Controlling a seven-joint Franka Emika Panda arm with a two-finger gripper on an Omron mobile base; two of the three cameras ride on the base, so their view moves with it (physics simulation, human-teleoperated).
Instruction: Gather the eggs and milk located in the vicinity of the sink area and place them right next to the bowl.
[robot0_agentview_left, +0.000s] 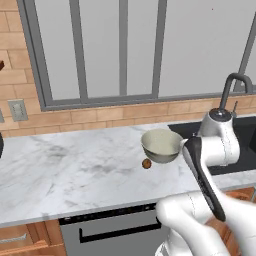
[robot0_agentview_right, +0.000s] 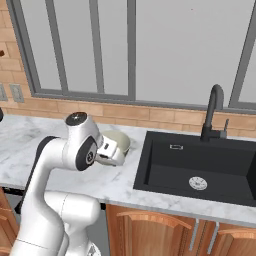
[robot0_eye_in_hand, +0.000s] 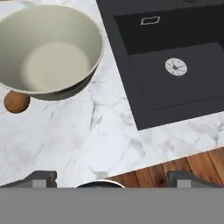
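Hand (robot0_eye_in_hand: 107, 179) is spread wide and holds nothing; in the hand view I see its two dark fingertips (robot0_eye_in_hand: 41, 178) far apart at the bottom, looking down on the marble counter (robot0_eye_in_hand: 100, 135) between the bowl and the sink. One brown egg (robot0_eye_in_hand: 16, 101) already lies on the counter, touching or almost touching the outside wall of the cream-green bowl (robot0_eye_in_hand: 48, 48), so I judge this egg as delivered. The black sink (robot0_eye_in_hand: 175, 65) shows its silver drain (robot0_eye_in_hand: 176, 67), and the part of the basin I can see has nothing else in it; I cannot find the milk carton or a second egg in any view. So the step in hand, as I judge it, is to go and search for the remaining items. To do it well, I would lift the hand straight up first, so that the fingers do not push the egg or the bowl, then turn toward the faucet (robot0_agentview_right: 214, 112) side and the counter around the basin. I would keep the fingers wide apart for the carton, because it is probably about as broad as the hand.
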